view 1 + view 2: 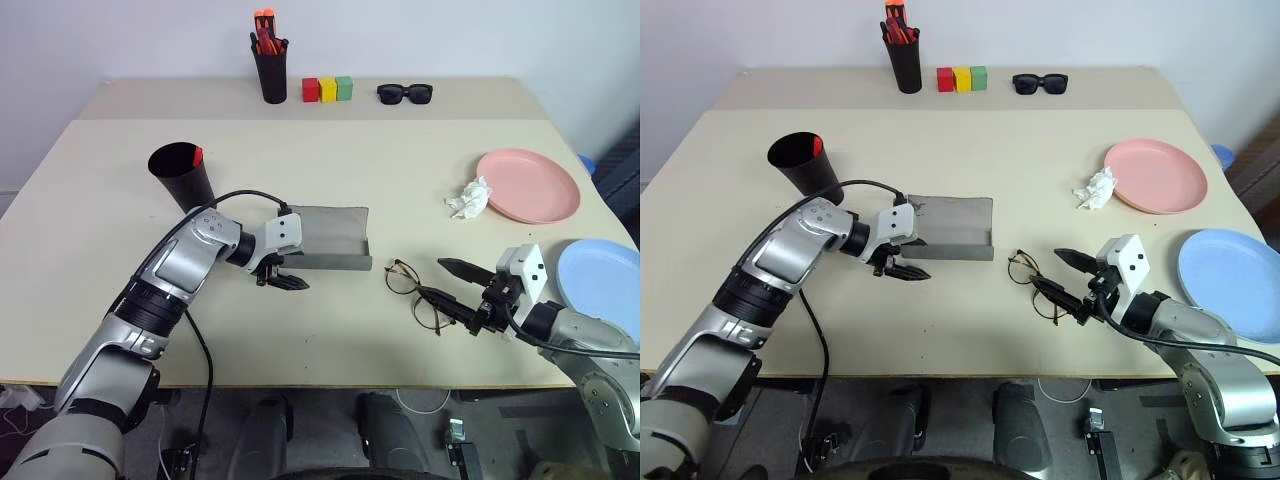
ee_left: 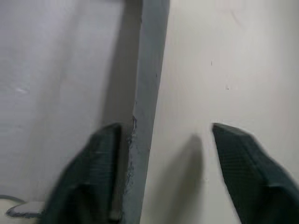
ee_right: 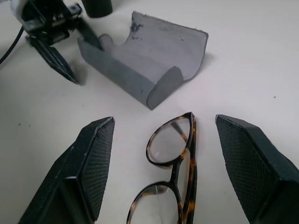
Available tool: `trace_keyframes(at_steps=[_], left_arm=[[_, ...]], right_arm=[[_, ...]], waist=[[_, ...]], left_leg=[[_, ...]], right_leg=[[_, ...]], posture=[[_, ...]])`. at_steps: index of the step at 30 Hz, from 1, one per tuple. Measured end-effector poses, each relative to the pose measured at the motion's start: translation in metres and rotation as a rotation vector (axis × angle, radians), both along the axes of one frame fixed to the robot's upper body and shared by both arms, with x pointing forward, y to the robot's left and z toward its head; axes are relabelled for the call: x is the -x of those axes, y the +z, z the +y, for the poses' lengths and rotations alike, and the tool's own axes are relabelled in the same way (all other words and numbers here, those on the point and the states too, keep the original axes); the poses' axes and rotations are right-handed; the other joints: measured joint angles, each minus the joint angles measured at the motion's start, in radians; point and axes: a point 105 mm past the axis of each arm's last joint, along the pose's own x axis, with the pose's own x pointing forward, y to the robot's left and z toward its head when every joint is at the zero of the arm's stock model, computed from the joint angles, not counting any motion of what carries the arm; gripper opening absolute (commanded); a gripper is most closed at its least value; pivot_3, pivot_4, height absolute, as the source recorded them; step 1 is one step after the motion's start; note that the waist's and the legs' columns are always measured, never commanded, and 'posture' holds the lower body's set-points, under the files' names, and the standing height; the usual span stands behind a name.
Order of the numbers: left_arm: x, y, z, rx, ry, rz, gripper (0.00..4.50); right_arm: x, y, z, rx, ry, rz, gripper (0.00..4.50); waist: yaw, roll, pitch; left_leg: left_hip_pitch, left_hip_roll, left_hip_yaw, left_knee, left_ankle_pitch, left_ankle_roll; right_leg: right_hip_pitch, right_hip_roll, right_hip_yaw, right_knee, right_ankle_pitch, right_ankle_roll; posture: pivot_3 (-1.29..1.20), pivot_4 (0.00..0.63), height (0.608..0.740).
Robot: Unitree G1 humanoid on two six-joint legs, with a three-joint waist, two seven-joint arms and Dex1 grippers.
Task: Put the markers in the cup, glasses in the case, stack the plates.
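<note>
Grey felt marks the case (image 1: 330, 238), which lies open near the middle of the table (image 1: 90, 260), its trough running across the table and its long front wall facing the robot. The left gripper (image 1: 283, 279) sits at the case's left front corner; its wrist view shows the fingers standing apart astride that front wall, gripping nothing. The glasses (image 3: 174, 173), a thin tortoiseshell frame with clear lenses, rest on the table just right of the case and a little nearer the robot. Their long axis runs slantwise, roughly along the right gripper's line of approach. The right gripper (image 3: 175, 175) is plainly the nearer arm: its jaws stand wide, one finger to each side of the frame, not yet touching it. Judgement: the case lies ahead and to the left of those jaws.
</note>
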Motion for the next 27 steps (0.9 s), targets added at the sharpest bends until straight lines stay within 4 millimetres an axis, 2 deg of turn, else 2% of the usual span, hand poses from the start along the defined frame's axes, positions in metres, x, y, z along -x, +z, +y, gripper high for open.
trace_keyframes(at_steps=[8, 13, 18, 23, 26, 27], left_arm=[[0.026, 0.041, -0.003, 0.335, -0.021, -0.125, 2.90], [0.057, 0.058, 0.020, 0.425, -0.105, -0.008, 2.90], [0.084, 0.041, 0.038, 0.376, -0.160, 0.077, 2.90], [0.091, 0.037, 0.040, 0.359, -0.184, 0.049, 2.90], [0.091, 0.036, 0.040, 0.359, -0.180, 0.038, 2.96], [0.091, 0.036, 0.040, 0.360, -0.179, 0.031, 2.96]], right_arm=[[-0.002, -0.012, 0.001, 0.028, 0.041, 0.114, 3.51], [-0.007, -0.027, -0.004, 0.034, 0.056, 0.202, 3.51], [-0.015, -0.033, -0.003, 0.039, 0.085, 0.233, 3.51], [-0.017, -0.036, 0.000, 0.047, 0.117, 0.247, 3.51], [-0.019, -0.040, 0.000, 0.053, 0.125, 0.264, 2.68], [-0.019, -0.041, 0.000, 0.055, 0.128, 0.269, 2.14]], waist=[[0.002, 0.000, 0.000], [-0.003, 0.001, 0.000], [-0.003, 0.000, -0.001], [0.002, 0.000, -0.001], [0.001, 0.000, -0.001], [0.001, 0.000, -0.001]], left_leg=[[0.001, 0.000, 0.000, 0.000, 0.000, 0.000], [0.001, 0.001, 0.001, 0.000, 0.000, 0.000], [0.001, 0.000, 0.001, 0.000, 0.000, 0.000], [0.001, 0.000, 0.001, 0.000, 0.000, 0.000], [0.001, 0.000, 0.001, 0.000, 0.000, 0.000], [0.001, 0.000, 0.001, 0.000, 0.000, 0.000]], right_leg=[[0.000, 0.000, 0.000, 0.000, 0.000, 0.000], [0.000, 0.000, 0.000, 0.000, 0.000, -0.001], [0.001, 0.000, 0.000, -0.001, -0.001, -0.002], [0.001, 0.000, 0.000, -0.001, -0.002, -0.004], [0.001, 0.000, 0.000, -0.001, -0.001, -0.003], [0.001, 0.000, 0.000, -0.001, -0.001, -0.003]], posture=[[0.00, 0.150, 0.740], [0.00, 0.150, 0.740], [0.00, 0.150, 0.740], [0.00, 0.150, 0.740], [0.00, 0.150, 0.740], [0.00, 0.150, 0.740]])
